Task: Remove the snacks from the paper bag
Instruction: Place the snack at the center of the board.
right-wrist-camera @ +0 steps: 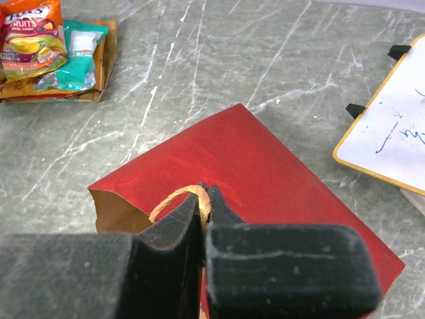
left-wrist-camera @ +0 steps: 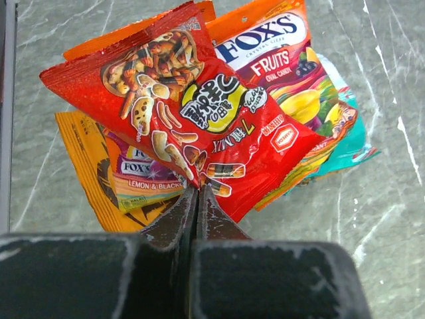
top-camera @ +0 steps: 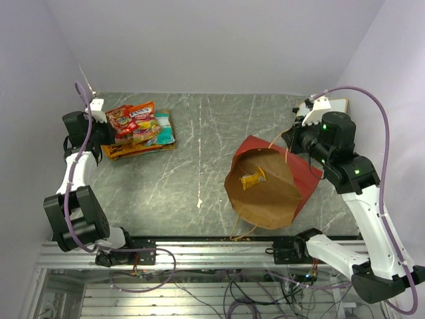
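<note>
Top external view shows a large red paper bag with a brown kraft inside lying on its side right of centre on the grey marbled counter, its mouth open toward the lower edge of the frame. One small yellow-orange packet lies inside on the brown paper. A thin twisted tan lower handle trails from the mouth toward the bottom of the frame. The right arm's fingers sit at the bag's upper right corner. In the right wrist view these black fingers are pressed together, pinching the loop of the bag's upper handle just above its red outer wall. A white board with a pale wood frame lies at the right edge of that frame. At the upper left of the overhead frame a pile of crinkly snack packets rests on the counter, well apart from the paper bag. In the left wrist view the left arm's fingers are pressed together on the lower edge of a red cracker packet that tops the pile. Under it lie an orange Fox's Fruits packet, a teal packet, a smaller Fox's lemon packet and, lowest, a flat orange chip bag with dark lettering.
</note>
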